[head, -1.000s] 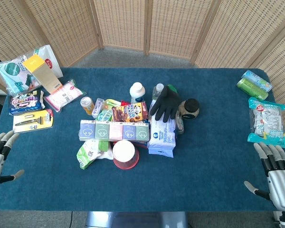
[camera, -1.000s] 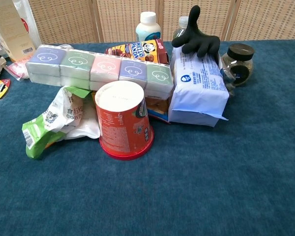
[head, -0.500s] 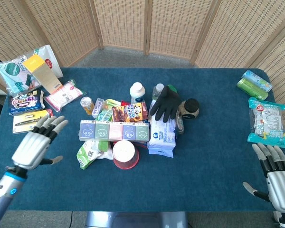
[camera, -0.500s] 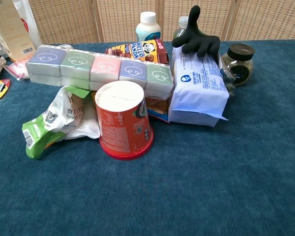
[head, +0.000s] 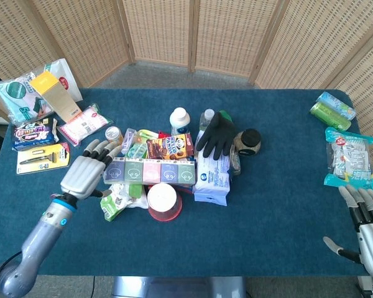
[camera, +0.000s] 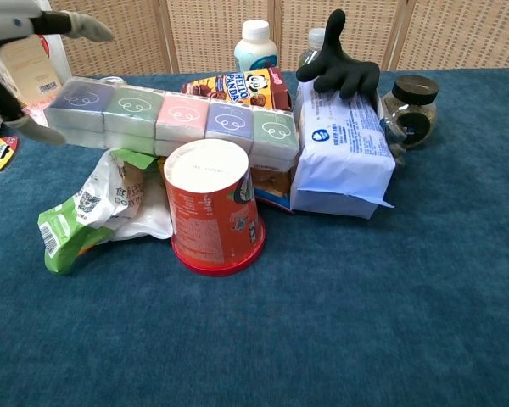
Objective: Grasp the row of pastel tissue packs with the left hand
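Note:
The row of pastel tissue packs (head: 150,171) lies across the middle of the pile, purple at its left end, green at its right; in the chest view the row (camera: 174,119) rests above the red cup. My left hand (head: 86,174) hovers just left of the row's purple end, fingers spread and holding nothing. In the chest view the left hand (camera: 17,51) shows at the top left corner, fingers reaching over the purple pack. My right hand (head: 365,225) sits open at the table's near right corner, far from the pile.
An upturned red cup (head: 163,201), a green-white snack bag (head: 117,200), a white-blue pack (head: 212,172) under a black glove (head: 216,133), a cookie box (head: 170,146), a white bottle (head: 179,118) and a dark jar (head: 250,141) crowd the row. Packets lie at both far sides.
My left hand has swept from the table's near left edge rightward and forward up to the purple end of the row. The right hand stayed in place. The objects have not moved.

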Robot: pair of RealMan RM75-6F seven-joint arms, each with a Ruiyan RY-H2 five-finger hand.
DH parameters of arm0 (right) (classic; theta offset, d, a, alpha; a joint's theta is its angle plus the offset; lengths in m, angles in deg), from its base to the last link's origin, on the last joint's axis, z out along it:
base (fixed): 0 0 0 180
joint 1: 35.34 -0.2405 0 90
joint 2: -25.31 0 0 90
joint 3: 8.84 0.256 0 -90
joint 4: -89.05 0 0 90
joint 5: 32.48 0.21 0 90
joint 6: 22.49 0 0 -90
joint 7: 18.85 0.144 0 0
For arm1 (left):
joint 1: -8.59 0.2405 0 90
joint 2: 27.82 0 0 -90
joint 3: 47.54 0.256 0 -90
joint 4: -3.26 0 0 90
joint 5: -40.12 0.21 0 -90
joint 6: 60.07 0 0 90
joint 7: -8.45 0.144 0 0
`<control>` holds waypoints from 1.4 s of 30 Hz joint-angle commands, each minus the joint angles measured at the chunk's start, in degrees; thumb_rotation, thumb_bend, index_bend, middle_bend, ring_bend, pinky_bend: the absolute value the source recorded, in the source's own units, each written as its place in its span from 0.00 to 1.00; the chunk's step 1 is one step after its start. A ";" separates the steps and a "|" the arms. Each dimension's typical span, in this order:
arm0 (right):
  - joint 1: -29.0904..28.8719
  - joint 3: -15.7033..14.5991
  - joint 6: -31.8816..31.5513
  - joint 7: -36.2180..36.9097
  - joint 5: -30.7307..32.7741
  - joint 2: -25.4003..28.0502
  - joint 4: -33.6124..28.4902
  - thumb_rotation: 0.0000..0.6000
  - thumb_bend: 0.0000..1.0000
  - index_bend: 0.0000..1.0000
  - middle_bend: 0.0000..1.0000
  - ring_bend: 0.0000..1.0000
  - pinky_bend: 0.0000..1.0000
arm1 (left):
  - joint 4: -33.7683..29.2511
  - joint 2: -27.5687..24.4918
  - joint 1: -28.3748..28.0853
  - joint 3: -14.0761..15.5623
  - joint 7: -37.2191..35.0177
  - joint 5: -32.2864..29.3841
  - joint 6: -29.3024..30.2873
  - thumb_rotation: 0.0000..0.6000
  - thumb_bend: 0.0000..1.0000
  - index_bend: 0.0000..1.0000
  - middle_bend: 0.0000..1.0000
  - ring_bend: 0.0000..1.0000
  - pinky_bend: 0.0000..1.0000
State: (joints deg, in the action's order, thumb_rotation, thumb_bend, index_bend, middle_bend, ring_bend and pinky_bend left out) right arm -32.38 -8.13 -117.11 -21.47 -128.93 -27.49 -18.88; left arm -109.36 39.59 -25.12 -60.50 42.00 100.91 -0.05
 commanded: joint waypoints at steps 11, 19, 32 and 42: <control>0.03 0.12 0.04 0.69 0.34 0.27 0.03 1.00 0.00 0.00 0.00 0.00 0.00 | 8.44 9.66 -7.80 -1.36 2.91 -5.32 2.25 1.00 0.00 0.32 0.59 0.52 0.61; 0.07 0.18 -0.04 0.94 0.36 0.40 0.08 1.00 0.00 0.00 0.00 0.00 0.00 | 9.17 10.94 -7.95 -0.02 4.94 -4.42 6.08 1.00 0.00 0.76 1.00 1.00 0.96; 0.30 0.02 -0.26 0.15 -0.10 0.22 -0.15 1.00 0.00 0.00 0.00 0.00 0.00 | -3.12 1.21 -5.14 -2.51 1.77 3.73 13.54 1.00 0.00 0.76 1.00 1.00 0.96; 0.50 -0.06 -0.62 -0.13 -0.59 0.29 -0.43 1.00 0.00 0.00 0.00 0.00 0.00 | -15.33 -10.12 -2.42 -5.85 1.85 7.19 18.11 1.00 0.00 0.76 1.00 1.00 0.96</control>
State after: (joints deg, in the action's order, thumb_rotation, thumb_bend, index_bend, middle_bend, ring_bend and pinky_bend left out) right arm -31.89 -8.17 -117.73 -21.60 -129.50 -27.20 -19.32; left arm -122.91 31.33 -28.34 -65.38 43.85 107.28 16.92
